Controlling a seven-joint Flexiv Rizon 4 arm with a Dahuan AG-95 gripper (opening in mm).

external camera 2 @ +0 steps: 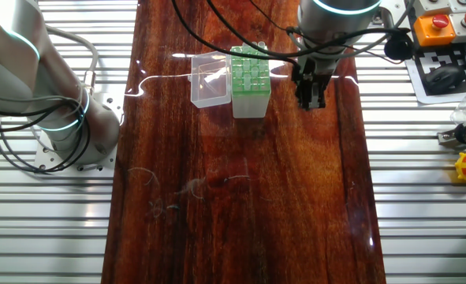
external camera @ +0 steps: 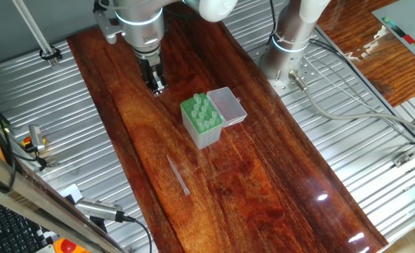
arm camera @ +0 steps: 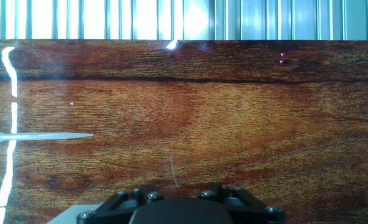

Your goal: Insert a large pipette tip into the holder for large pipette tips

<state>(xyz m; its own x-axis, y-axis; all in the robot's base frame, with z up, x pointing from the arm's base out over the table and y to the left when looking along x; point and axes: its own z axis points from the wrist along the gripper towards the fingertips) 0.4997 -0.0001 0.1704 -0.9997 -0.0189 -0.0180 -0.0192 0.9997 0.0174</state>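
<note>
Saw the black, rounded base of the gripper (arm camera: 179,205) right at the bottom of the hand view, with small shiny screws on it. Could not tell from any view if its two fingers were apart or together. Held nothing that showed. Hung above the wooden board (external camera: 263,176) in one fixed view, beside the box (external camera: 201,121) and not touching it.

Spotted the pipette tip (arm camera: 40,136) lying flat on the wood at the left of the hand view. Looked thin, long and see-through, like a tiny clear straw. Was wider at its left end and narrowed to a sharp point at its right end. Showed up again in one fixed view (external camera: 178,176) as a pale sliver on the board, apart from the box on the side away from the gripper, with its point facing the gripper's end of the board. Was too faint to pick out in the other fixed view.

Found the box standing upright on the board, small and blocky, with a green top full of round holes and pale grey sides. Had a clear plastic lid (external camera: 228,105) folded open and lying flat beside it, joined along one edge. Sat between the lid and the gripper in the other fixed view (external camera 2: 249,83).

Looked glossy, that dark red-brown board, with wavy grain and bright spots of light. Rested on ribbed silver metal (external camera: 347,154).
</note>
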